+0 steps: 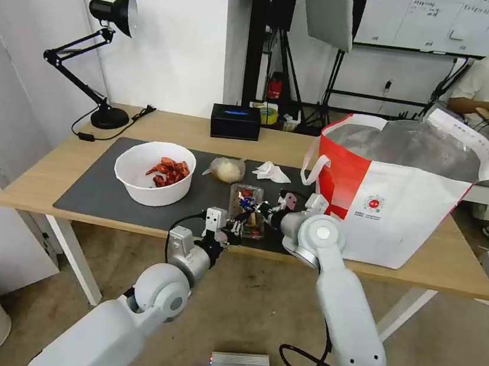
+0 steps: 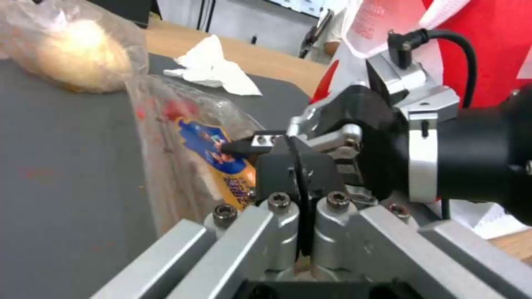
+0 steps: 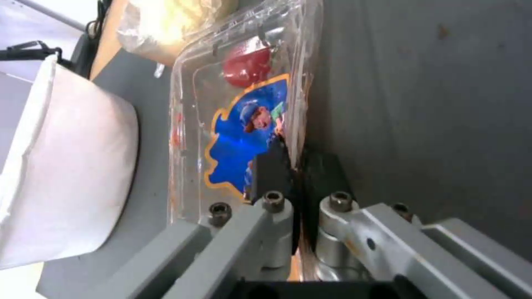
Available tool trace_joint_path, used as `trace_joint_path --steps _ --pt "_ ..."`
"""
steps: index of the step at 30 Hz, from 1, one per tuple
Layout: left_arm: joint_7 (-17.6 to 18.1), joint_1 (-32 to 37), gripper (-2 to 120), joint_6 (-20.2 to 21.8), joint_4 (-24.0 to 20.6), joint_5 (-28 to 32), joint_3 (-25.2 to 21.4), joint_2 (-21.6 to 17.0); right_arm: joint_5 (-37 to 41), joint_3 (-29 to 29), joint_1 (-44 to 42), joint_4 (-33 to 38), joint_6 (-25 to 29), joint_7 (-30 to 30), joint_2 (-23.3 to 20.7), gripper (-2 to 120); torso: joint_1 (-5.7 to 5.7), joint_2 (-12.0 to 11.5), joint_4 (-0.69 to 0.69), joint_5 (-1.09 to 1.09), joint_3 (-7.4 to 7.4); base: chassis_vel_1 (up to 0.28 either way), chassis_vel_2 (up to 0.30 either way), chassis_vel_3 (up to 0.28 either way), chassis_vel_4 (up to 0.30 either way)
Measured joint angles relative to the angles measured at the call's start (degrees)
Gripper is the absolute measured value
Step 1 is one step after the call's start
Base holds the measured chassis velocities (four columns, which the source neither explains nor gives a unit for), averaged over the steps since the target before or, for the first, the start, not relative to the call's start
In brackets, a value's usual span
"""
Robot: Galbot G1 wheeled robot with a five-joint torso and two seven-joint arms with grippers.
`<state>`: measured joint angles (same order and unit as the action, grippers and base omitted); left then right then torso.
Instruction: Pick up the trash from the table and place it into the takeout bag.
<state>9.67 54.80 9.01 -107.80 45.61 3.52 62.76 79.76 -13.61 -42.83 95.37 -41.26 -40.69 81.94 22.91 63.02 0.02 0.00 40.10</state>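
Nearby, both hands pinching clear tray (image 1: 246, 210) — bowl (image 1: 154, 172) left, takeout bag (image 1: 395, 192) right

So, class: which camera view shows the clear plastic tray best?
The right wrist view: the clear plastic tray is seen from above, blue sticker visible, right end effector pinching its edge. The left wrist view shows it side-on; the head view shows it partly hidden.

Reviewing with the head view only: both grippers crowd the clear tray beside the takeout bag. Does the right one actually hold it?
Observer: Yes. The right wrist view shows the right gripper shut on the clear hinged plastic tray at its rim.
Operator: And the left?
Observer: The left gripper has its fingers together at the tray's edge; I can't tell whether it pinches the tray.
Operator: Anything inside the tray?
Observer: A red scrap beside a blue cartoon label.
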Motion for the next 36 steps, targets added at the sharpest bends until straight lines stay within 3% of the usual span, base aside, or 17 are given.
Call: trace_joint_path --steps 10,19,29,36 --pt "-0.34 1.18 0 0.05 -0.95 0.58 -2.30 -1.21 0.04 -0.35 0.44 -0.58 -0.06 0.07 0.25 0 0.00 0.01 -0.02 -0.01 0.00 0.000 0.000 0.000 0.000" --pt "-2.05 7.53 0 -0.67 -4.93 0.80 -8.95 -6.33 -0.29 -0.56 0.49 -0.60 -0.08 1.11 0.27 0 0.01 0.00 -0.02 -0.01 0.01 0.000 0.000 0.000 0.000" --pt "-3.01 13.09 0 -2.04 -5.71 -2.59 -12.39 -5.22 -0.30 -1.63 0.00 1.58 -0.09 2.77 -0.26 0 0.02 0.00 -0.03 -0.01 0.02 0.000 0.000 0.000 0.000" --pt "-3.78 17.44 28 -2.29 -7.62 -3.11 -15.49 -4.54 -0.38 -1.65 -1.12 5.04 -0.08 3.16 -1.00 0 0.02 0.00 -0.02 0.00 0.01 0.000 0.000 0.000 0.000"
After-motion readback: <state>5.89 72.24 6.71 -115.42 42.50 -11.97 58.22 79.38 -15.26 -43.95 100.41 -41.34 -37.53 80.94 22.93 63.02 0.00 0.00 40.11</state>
